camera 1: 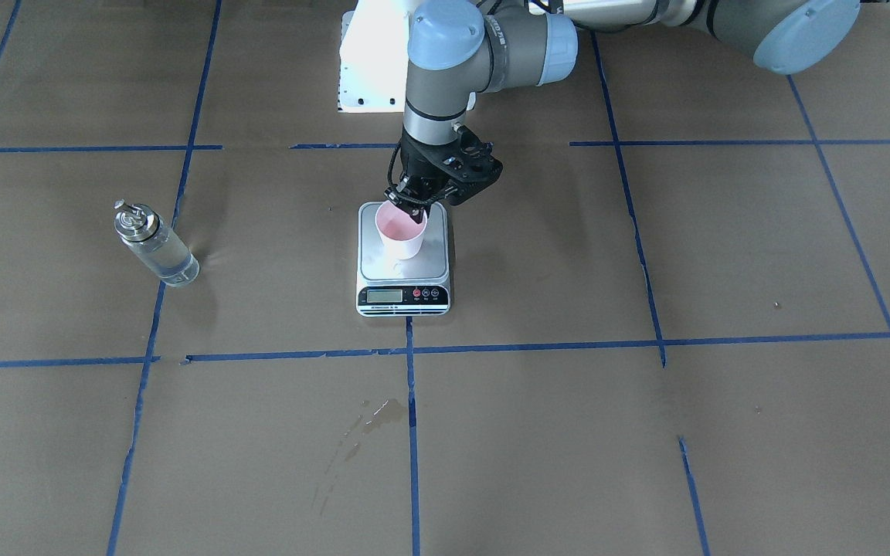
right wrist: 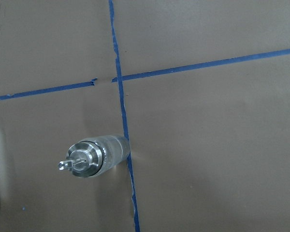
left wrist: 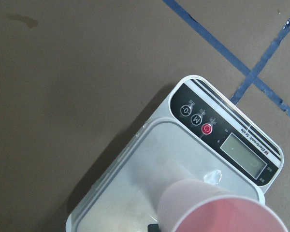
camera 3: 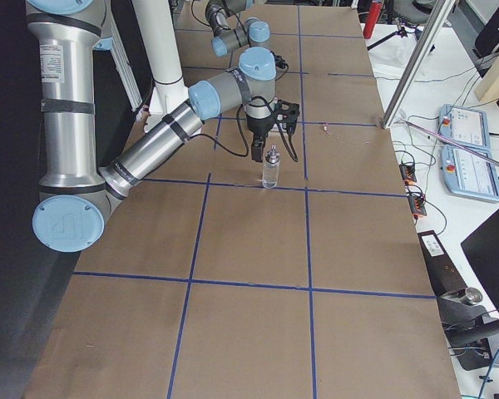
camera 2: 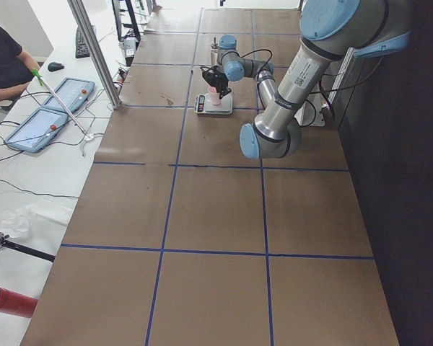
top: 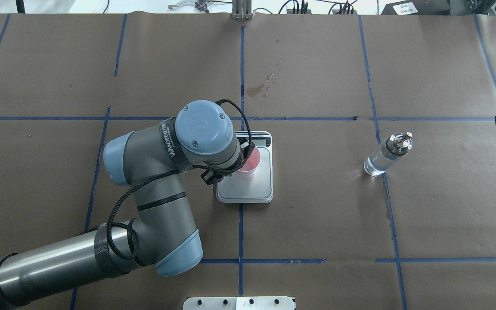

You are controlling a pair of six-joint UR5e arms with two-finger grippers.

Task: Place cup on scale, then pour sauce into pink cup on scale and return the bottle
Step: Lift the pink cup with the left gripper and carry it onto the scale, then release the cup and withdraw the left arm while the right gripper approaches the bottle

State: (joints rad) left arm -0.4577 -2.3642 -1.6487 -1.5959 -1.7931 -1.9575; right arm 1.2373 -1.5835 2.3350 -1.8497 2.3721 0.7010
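Note:
The pink cup point(camera 1: 402, 232) stands on the steel platform of the scale point(camera 1: 404, 272) at the table's middle. My left gripper point(camera 1: 410, 202) is opening at the cup's far rim, one finger inside and one outside. In the left wrist view the cup point(left wrist: 208, 208) fills the bottom edge over the scale point(left wrist: 135, 183). The bottle point(camera 1: 155, 247) of clear sauce stands upright on the paper, well apart from the scale on my right side point(top: 385, 157). The right wrist view looks straight down on the bottle point(right wrist: 94, 157). My right gripper point(camera 3: 270, 125) hangs high near it; it is open.
Brown paper with blue tape lines covers the table. A dried stain point(camera 1: 379, 417) lies on the far side from me, beyond the scale. My white base plate point(top: 239, 302) is at the near edge. Operators' tablets and cables point(camera 3: 466, 141) lie off the table.

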